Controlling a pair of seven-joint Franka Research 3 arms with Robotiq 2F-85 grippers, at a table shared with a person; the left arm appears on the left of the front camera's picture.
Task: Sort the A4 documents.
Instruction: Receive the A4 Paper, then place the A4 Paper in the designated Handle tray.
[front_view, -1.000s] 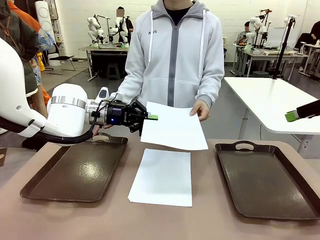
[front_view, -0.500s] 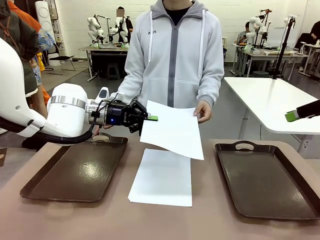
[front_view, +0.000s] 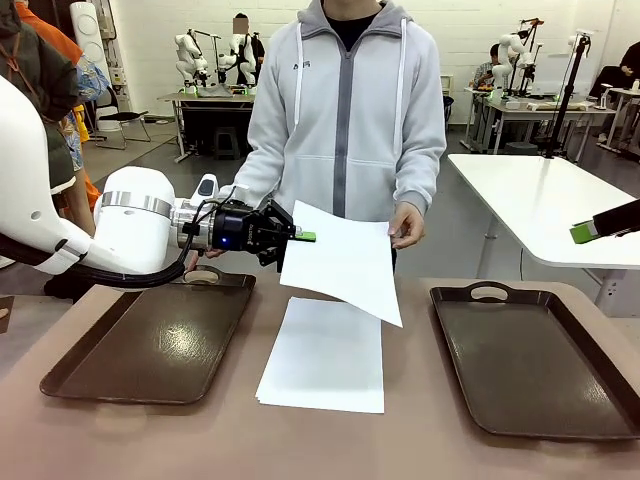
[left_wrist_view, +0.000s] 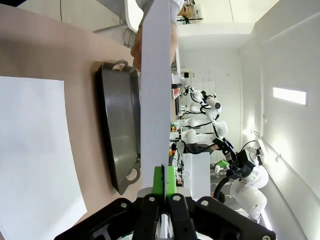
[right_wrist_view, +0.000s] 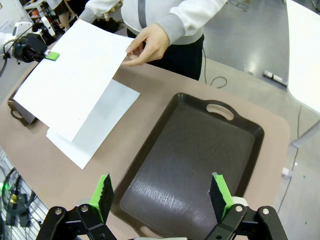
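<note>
One thin white sheet (front_view: 345, 260) in left fingers' (front_view: 305, 236) tight pinch; right fingers (right_wrist_view: 105, 192) wide above glossy brown tray (right_wrist_view: 200, 150).

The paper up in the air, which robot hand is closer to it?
Left. The left gripper is shut on one edge of the raised sheet. The right gripper hangs open, well apart from it, over the tray.

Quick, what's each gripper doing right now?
Left gripper: shut on the raised sheet.
Right gripper: open, holding nothing.
Person's hand: at that sheet's far corner.
</note>
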